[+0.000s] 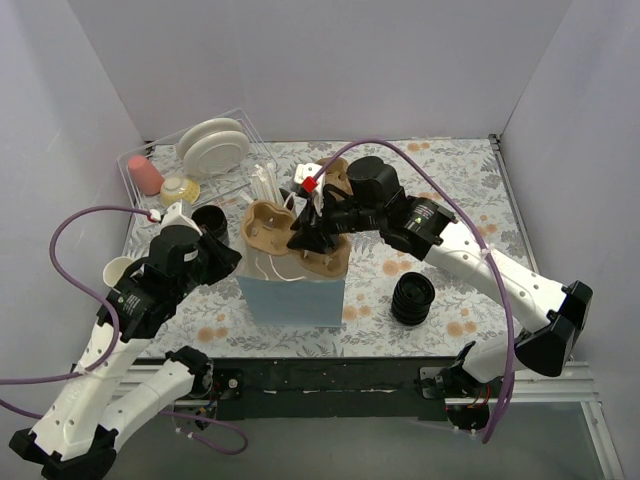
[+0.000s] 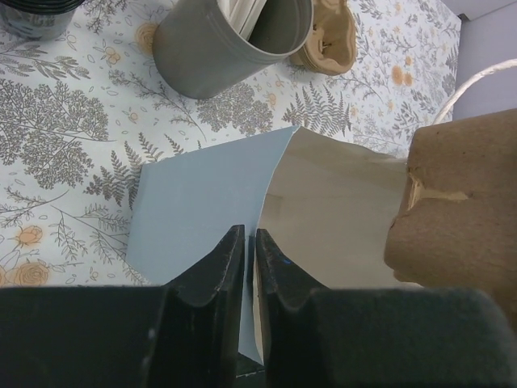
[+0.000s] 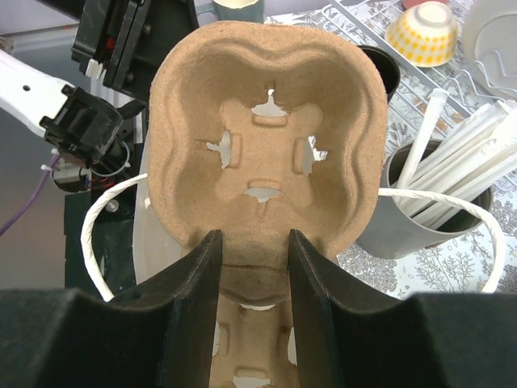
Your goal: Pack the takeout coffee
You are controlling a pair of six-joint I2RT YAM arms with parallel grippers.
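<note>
The lidded takeout coffee is hidden or out of view. A light blue paper bag (image 1: pixel 292 298) stands open near the front middle. My left gripper (image 1: pixel 226 256) is slightly open at the bag's left rim, and the left wrist view shows the blue wall (image 2: pixel 202 202) between the fingers (image 2: pixel 249 242), not yet pinched. My right gripper (image 1: pixel 305 240) is shut on the middle ridge of a brown pulp cup carrier (image 1: pixel 268 226) and holds it over the bag's mouth. Its pockets are empty in the right wrist view (image 3: pixel 262 137), with the gripper (image 3: pixel 249 242) at its centre.
A ribbed stack of black lids (image 1: pixel 413 298) sits right of the bag. An open black cup (image 1: pixel 209 218) stands left of it. Behind are a grey cup of white sticks (image 1: pixel 264 186), another brown carrier (image 1: pixel 336 178) and a dish rack (image 1: pixel 135 160) with plates.
</note>
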